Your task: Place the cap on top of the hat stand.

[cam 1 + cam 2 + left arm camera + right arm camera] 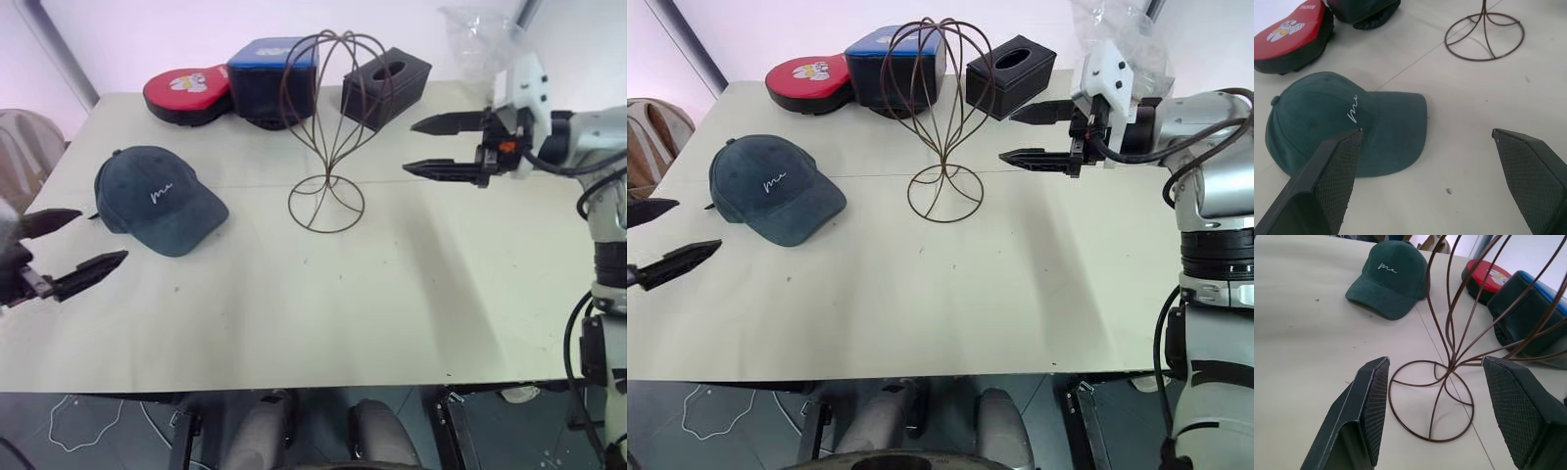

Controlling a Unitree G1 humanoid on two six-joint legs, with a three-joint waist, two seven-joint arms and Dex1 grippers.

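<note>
Pale tabletop [392, 294], teal cap [157, 199] lying flat, wire hat stand [328, 127] upright, left gripper [71, 250] and right gripper [441, 145] both spread wide, empty

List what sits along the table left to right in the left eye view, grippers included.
left gripper → cap → hat stand → right gripper. Along the far edge: red flat case → blue-topped case → black tissue box.
</note>
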